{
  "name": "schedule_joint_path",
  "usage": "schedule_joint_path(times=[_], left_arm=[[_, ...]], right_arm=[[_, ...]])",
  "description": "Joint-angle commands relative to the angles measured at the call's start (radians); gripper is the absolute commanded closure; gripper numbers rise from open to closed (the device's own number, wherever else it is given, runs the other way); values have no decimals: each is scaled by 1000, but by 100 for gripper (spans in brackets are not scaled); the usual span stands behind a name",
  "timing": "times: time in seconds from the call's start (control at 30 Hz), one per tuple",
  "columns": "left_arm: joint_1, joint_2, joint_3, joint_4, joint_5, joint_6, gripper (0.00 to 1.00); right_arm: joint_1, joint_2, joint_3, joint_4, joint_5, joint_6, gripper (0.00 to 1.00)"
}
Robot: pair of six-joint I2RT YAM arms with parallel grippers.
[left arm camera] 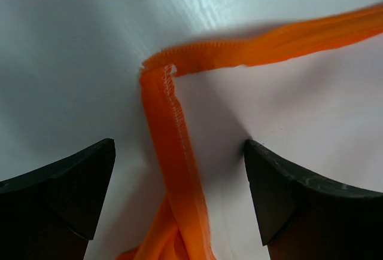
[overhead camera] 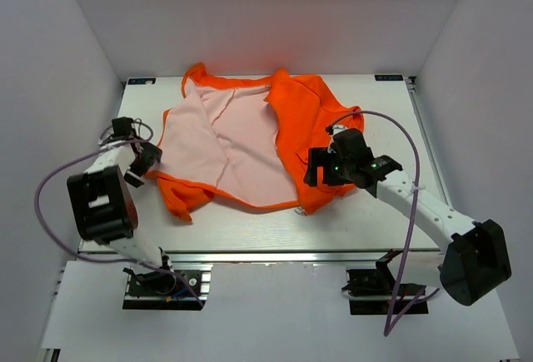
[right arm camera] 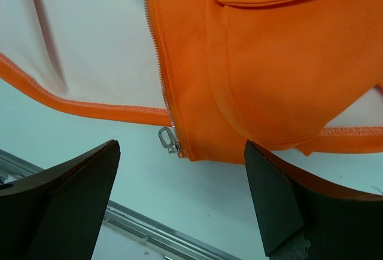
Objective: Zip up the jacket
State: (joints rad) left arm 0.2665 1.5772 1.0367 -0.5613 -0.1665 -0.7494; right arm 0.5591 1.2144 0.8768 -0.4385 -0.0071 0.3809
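White tabletop [overhead camera: 250, 229], orange jacket [overhead camera: 312, 121] spread open at centre with pale lining up, left pincer [left arm camera: 179, 142] released astride left hem, right pincer [right arm camera: 181, 144] released over right front's bottom corner, zipper pull [right arm camera: 169, 140] there.

Bright, even overhead light casts soft shadows, glare streaks the left wrist view, and near fingertips blur.
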Motion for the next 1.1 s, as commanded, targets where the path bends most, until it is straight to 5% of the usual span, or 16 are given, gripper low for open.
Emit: schedule_joint_path(times=[0.0, 0.3, 0.37, 0.4, 0.5, 0.53, 0.73, 0.87, 1.07], left_arm=[[-3, 75, 57, 14, 78, 33, 2], [11, 246, 33, 104, 101, -4, 2], [13, 271, 23, 124, 107, -13, 11], [13, 299, 23, 136, 111, -19, 19], [13, 329, 46, 124, 134, -21, 95], [11, 336, 75, 110, 131, -19, 100], [13, 241, 204, 84, 52, 36, 100], [-3, 33, 217, 147, 129, 99, 100], [-333, -163, 290, 8, -83, 193, 100]], right_arm=[[-42, 8, 62, 46, -71, -28, 11], [-120, 22, 60, 70, -123, -39, 11], [-134, 27, 65, 72, -143, -39, 11], [-137, 25, 65, 69, -148, -39, 11], [-145, 16, 64, 66, -149, -40, 11], [-146, 13, 62, 66, -148, -39, 11], [-149, -22, 48, 58, -140, -42, 11], [-149, -50, 28, 43, -126, -42, 11], [-149, -118, -4, 21, -105, -33, 10]])
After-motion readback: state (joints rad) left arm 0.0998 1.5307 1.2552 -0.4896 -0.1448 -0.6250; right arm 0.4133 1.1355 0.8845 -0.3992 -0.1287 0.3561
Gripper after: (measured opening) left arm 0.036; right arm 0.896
